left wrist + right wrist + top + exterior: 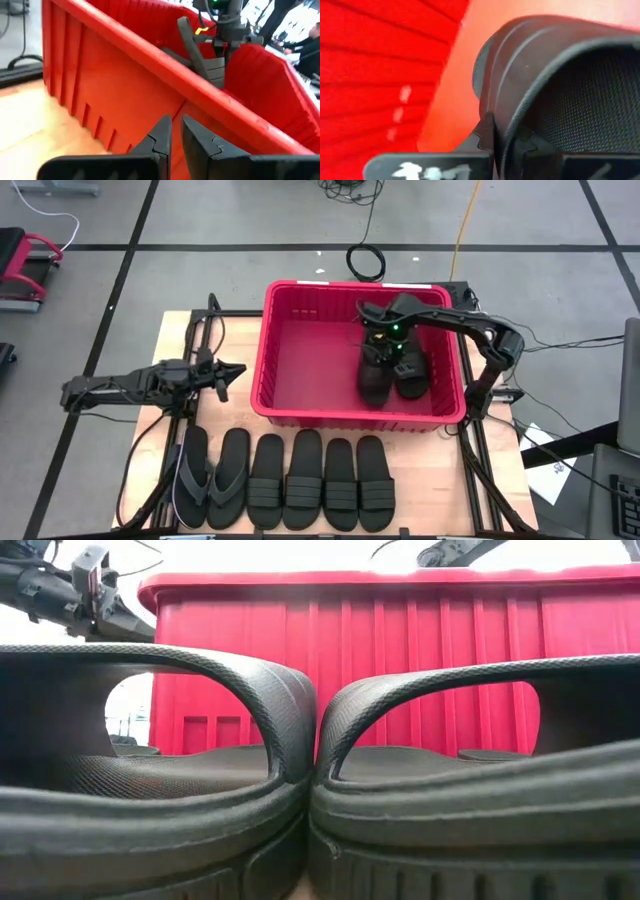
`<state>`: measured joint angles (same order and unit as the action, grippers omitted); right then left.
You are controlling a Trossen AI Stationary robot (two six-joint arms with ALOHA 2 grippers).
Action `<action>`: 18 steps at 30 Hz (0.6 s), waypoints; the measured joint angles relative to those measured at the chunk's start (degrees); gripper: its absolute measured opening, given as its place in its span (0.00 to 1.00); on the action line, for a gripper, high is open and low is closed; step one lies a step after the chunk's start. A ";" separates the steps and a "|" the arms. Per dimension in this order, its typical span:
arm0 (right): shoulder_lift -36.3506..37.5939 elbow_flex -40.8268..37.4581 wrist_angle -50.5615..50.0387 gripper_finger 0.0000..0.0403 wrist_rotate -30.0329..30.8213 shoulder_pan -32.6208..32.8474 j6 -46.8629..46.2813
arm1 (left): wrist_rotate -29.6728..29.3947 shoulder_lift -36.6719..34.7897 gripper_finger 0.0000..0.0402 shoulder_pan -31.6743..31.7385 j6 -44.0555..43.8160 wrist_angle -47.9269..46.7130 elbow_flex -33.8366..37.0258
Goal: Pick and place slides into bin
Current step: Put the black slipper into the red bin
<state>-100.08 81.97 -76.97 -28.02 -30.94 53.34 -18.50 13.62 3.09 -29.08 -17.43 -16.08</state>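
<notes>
The right tool is reaching into the red slotted bin, its fingers pinching the ribbed band of a black slide; a second slide seems to be lying beside it toward the bin's four o'clock corner. Six more slides are sitting in a row on the bench at six o'clock. The left tool, fingers nearly pressed together and holding nothing, is hovering at nine o'clock.

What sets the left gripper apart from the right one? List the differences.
Place: the left gripper hangs outside the bin, by its left wall; the right gripper is inside it.
Load: left gripper empty; right gripper's jaws shut on a slide.
Both are dark.
</notes>
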 joint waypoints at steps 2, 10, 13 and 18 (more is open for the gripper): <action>-1.51 0.00 -0.17 0.01 -1.63 0.12 0.13 | 0.39 0.92 0.09 -0.02 0.13 -0.11 0.00; -5.82 0.02 -0.76 0.01 -2.15 -0.15 1.80 | 0.32 2.25 0.09 -0.01 1.20 0.60 0.00; -6.95 0.05 -1.85 0.01 -3.10 -1.08 2.69 | 0.03 2.22 0.09 0.01 3.30 2.72 0.00; -8.56 0.11 -2.88 0.01 -5.45 -2.81 4.34 | -0.07 2.19 0.09 -0.01 8.66 8.01 0.00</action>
<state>-108.65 82.08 -79.84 -33.47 -33.75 57.68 -18.57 15.80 3.08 -20.42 -9.42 -16.08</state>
